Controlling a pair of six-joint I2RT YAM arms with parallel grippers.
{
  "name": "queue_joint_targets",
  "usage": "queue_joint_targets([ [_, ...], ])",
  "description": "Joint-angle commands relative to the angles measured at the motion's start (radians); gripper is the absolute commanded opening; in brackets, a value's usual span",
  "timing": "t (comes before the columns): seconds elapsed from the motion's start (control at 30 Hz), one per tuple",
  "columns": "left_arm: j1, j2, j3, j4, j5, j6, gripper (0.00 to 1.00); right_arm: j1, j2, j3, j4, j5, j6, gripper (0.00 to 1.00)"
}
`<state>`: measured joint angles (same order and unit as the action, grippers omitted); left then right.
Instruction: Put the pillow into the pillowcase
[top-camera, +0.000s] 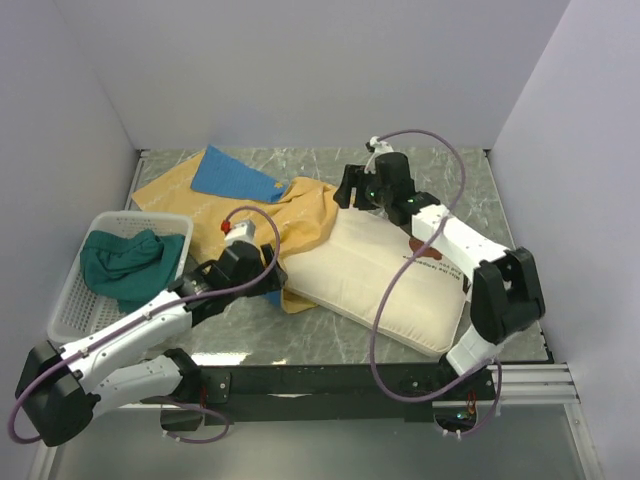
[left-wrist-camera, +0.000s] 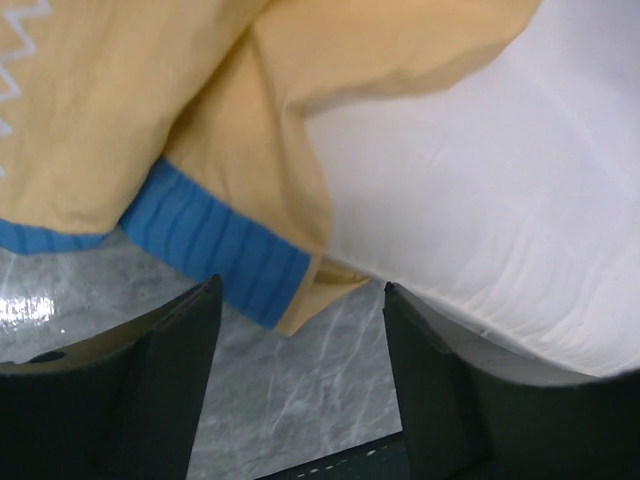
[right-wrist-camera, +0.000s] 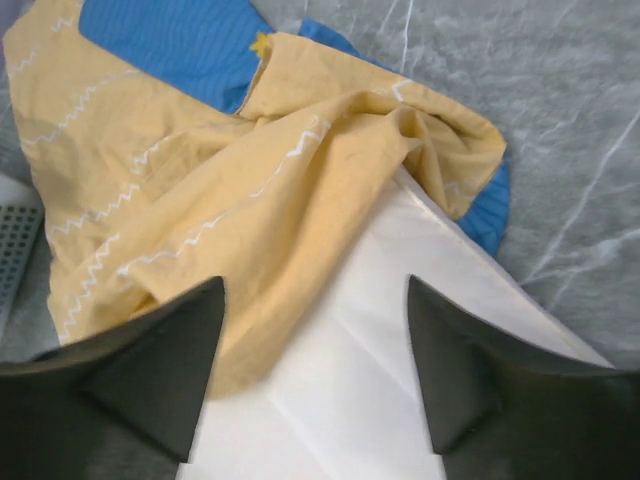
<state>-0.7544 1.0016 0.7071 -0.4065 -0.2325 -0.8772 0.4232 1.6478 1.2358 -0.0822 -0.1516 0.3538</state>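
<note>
The pillow (top-camera: 380, 280) lies on the marble surface (top-camera: 300, 338) right of centre in the overhead view. Its long axis runs from upper left to lower right. The pillowcase (top-camera: 175, 195) is spread to its upper left, mustard side up with a blue flap folded over at the top. The case's rumpled mouth is draped over the pillow's upper-left end, and most of the pillow is bare.

The left claw (left-wrist-camera: 300, 295) is open and holds nothing. In its wrist view the blue-lined hem and a yellow fold lie just ahead of the fingertips, with bare marble between the fingers and the pillow's near corner at the right of the frame. The right claw (right-wrist-camera: 315, 285) is also spread wide and empty. It hangs over the pillow's upper-left end, with the yellow cloth ahead and to the left, and the far hem curling round the pillow's far corner at the upper right of that frame.

The step in hand looks like getting the mouth over the end. The cloth has to travel along the pillow's long axis, toward the lower right of the overhead view. The left claw is nearer the near hem and the right claw nearer the far one. The risk is pinching the pillow together with the hem.

A white basket (top-camera: 120, 218) holding a teal cloth (top-camera: 125, 262) sits at the left, apart from all this.
</note>
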Motion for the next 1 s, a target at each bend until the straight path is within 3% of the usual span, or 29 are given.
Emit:
queue_joint_targets([
  [0.0, -0.057, -0.017, -0.092, 0.115, 0.032, -0.051, 0.74, 0.026, -0.16, -0.042, -0.026, 0.011, -0.159, 0.87],
  [0.13, -0.068, 0.006, -0.115, 0.175, 0.045, -0.051, 0.77, 0.087, -0.27, -0.151, -0.07, 0.021, -0.214, 0.98],
  [0.3, -0.079, 0.1, -0.097, 0.213, 0.022, -0.049, 0.73, 0.199, -0.39, -0.373, -0.025, 0.046, -0.194, 1.0],
  [0.43, -0.083, 0.169, -0.083, 0.213, -0.031, -0.081, 0.59, 0.345, -0.379, -0.42, -0.042, 0.133, -0.214, 1.0],
  [0.6, -0.089, 0.172, -0.106, 0.238, -0.047, -0.108, 0.45, 0.396, -0.269, -0.424, -0.05, 0.149, -0.245, 1.0],
  [0.73, -0.092, 0.163, -0.109, 0.245, -0.036, -0.106, 0.22, 0.419, -0.168, -0.388, -0.051, 0.15, -0.245, 1.0],
  [0.8, -0.095, 0.161, -0.106, 0.255, -0.028, -0.098, 0.16, 0.428, -0.099, -0.342, -0.06, 0.15, -0.245, 0.99],
  [0.87, -0.102, 0.164, -0.094, 0.258, -0.016, -0.083, 0.07, 0.43, -0.056, -0.288, -0.079, 0.147, -0.224, 0.83],
  [0.9, -0.106, 0.166, -0.089, 0.258, -0.013, -0.069, 0.04, 0.43, -0.021, -0.268, -0.086, 0.15, -0.214, 0.44],
  [0.97, -0.117, 0.166, -0.074, 0.249, -0.011, -0.063, 0.01, 0.428, 0.012, -0.196, -0.125, 0.18, -0.182, 0.08],
])
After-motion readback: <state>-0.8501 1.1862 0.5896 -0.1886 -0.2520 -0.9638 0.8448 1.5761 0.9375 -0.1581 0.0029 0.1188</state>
